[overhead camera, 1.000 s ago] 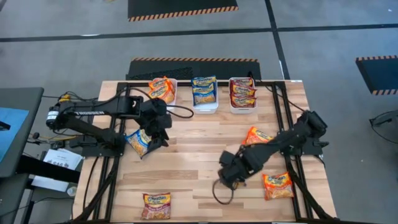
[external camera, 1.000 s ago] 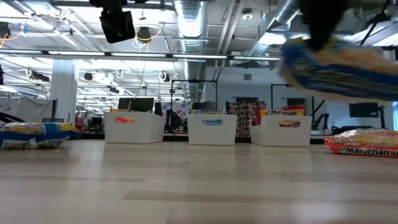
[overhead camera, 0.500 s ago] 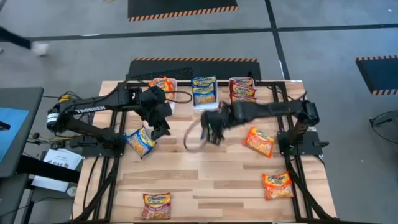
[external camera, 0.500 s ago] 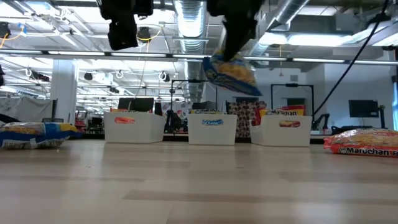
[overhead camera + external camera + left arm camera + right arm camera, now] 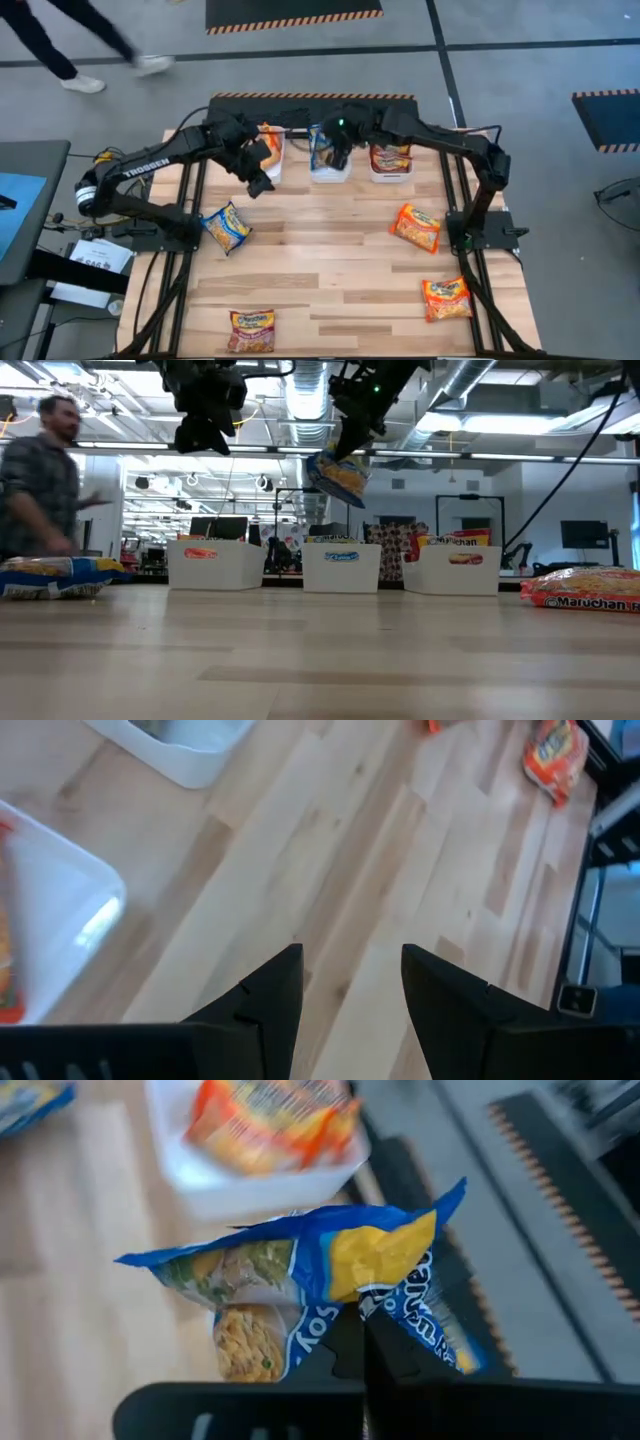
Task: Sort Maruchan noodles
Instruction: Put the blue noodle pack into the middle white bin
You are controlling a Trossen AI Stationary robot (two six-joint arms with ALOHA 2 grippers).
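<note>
Hanging above middle bin's (image 5: 330,172) rim: right end effector's (image 5: 337,155) blue packet (image 5: 338,476).

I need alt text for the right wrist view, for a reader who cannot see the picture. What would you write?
The right gripper is shut on a crumpled blue-and-yellow noodle packet, held in the air. Beyond the packet a white bin with orange packets inside stands on the wooden table.
</note>
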